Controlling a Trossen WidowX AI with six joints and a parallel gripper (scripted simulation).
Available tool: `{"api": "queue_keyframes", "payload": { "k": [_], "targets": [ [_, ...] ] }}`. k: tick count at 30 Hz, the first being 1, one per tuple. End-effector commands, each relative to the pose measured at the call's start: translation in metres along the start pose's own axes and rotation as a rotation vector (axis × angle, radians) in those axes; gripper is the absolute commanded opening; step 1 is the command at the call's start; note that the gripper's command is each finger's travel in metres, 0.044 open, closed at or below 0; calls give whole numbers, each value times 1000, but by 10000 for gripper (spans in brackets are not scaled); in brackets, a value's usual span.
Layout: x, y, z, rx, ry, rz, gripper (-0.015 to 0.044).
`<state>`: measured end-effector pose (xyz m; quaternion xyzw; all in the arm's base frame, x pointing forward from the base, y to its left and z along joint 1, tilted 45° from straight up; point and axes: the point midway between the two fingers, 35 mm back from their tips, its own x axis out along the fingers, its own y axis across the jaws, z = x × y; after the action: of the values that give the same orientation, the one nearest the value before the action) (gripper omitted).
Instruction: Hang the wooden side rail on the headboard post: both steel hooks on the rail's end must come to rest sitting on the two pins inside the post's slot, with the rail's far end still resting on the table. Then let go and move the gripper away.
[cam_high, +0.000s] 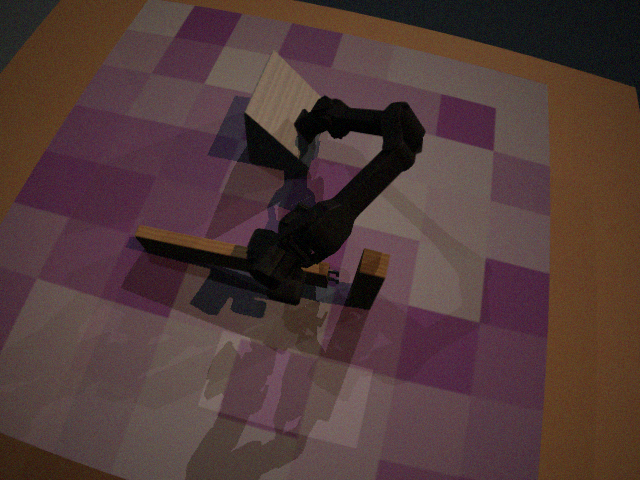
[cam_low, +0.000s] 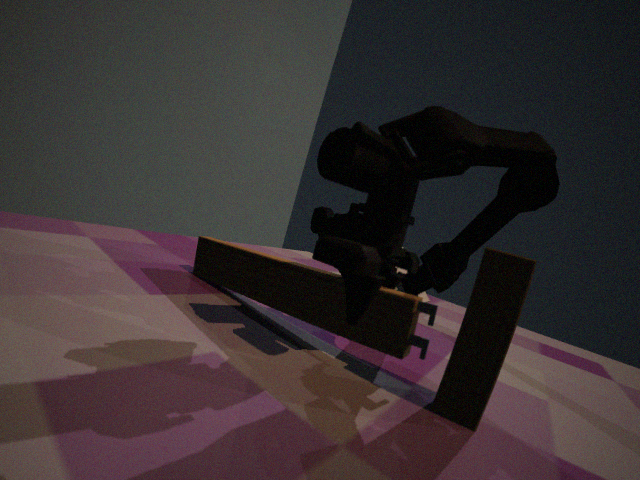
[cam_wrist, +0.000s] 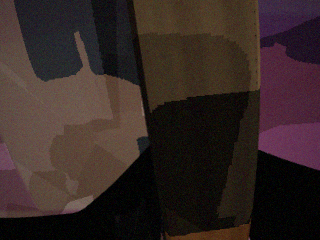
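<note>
The wooden side rail (cam_high: 191, 250) (cam_low: 268, 276) (cam_wrist: 200, 65) is held on edge. Its far end is low at the left, at or near the table; its hooked end is raised off the table. My gripper (cam_low: 364, 304) (cam_wrist: 186, 146) is shut on the rail near the hooked end. Two dark steel hooks, the upper hook (cam_low: 429, 310) and the lower hook (cam_low: 419, 345), stick out of the rail's end and point down. The headboard post (cam_high: 368, 279) (cam_low: 483, 335) stands upright to their right, with a gap between hooks and post. Its slot and pins are hidden.
A pale slanted board (cam_high: 281, 103) on a dark base stands behind the rail, beside the arm's base in the top view. The arm reaches over from behind, between that board and the post. A checkered purple and white mat (cam_high: 439, 413) lies under everything.
</note>
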<state>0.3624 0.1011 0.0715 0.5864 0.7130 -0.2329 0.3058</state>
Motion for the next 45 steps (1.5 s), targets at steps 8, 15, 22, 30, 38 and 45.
{"api": "queue_keyframes", "payload": {
  "k": [8, 15, 22, 30, 38, 45],
  "targets": [
    [-7, 3, -3, -1, -2, 19, 0],
    [-7, 3, -4, -1, -2, 19, 0],
    [-7, 2, -5, -1, -2, 19, 0],
    [-6, 1, -6, -1, -2, 19, 0],
    [-6, 1, -6, -1, -2, 19, 0],
    [-6, 1, -7, -1, -2, 19, 0]
  ]
}}
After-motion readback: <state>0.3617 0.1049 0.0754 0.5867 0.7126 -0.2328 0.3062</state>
